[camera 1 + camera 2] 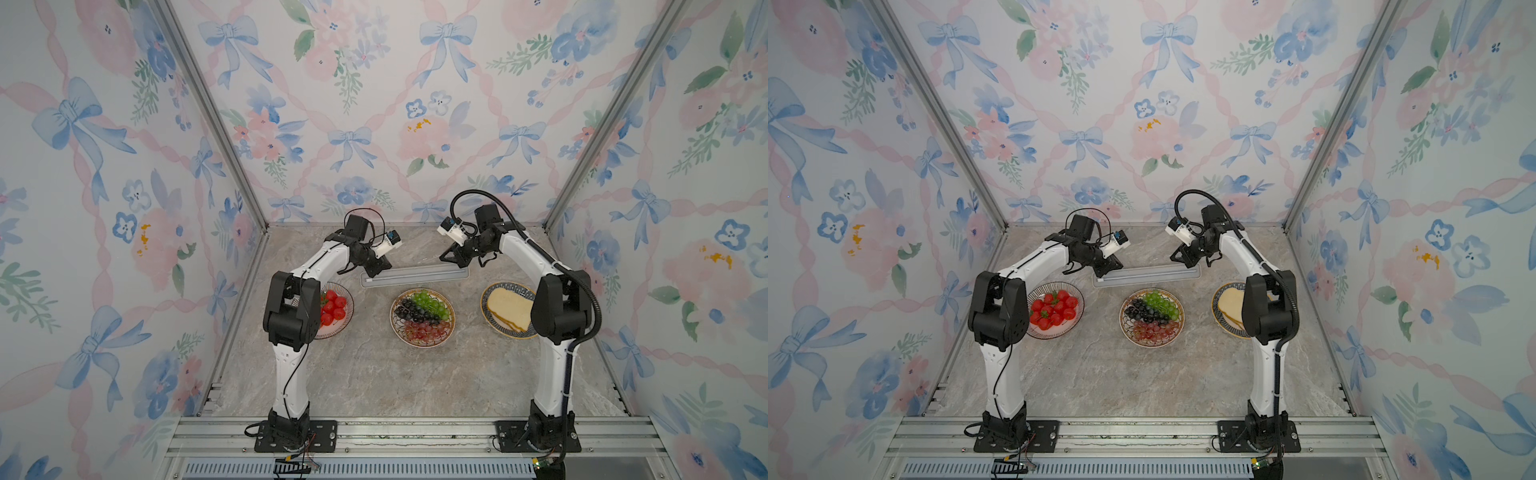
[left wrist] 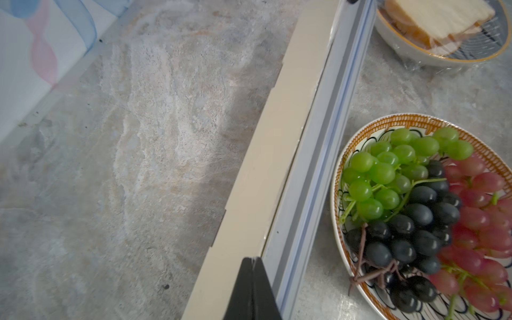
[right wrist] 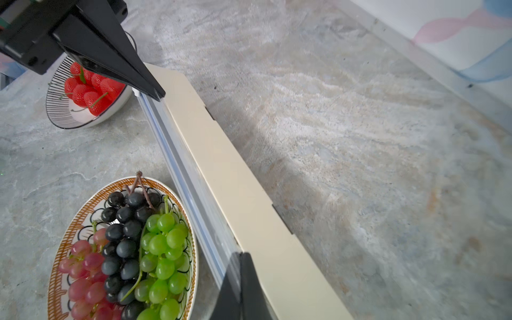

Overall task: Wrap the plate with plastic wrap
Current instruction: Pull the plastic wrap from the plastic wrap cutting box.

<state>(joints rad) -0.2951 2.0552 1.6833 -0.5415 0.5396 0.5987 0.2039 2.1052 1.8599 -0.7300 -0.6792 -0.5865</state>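
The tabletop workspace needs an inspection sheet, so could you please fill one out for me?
Surface: marble-look tabletop; no spills seen.
Job's things: long cream wrap box with a grey lid lies just behind the grape plate.
Clutter: red fruit plate by the left arm; bread plate by the right arm.
Hands: left hand shut at the box's left end; right hand shut nearer its right end; whether either pinches plastic wrap cannot be told.
Cables: thin black cable loops over the left wrist; ribbed hose follows the right arm; loose wires at the front.
Surroundings: floral walls; metal rail in front.
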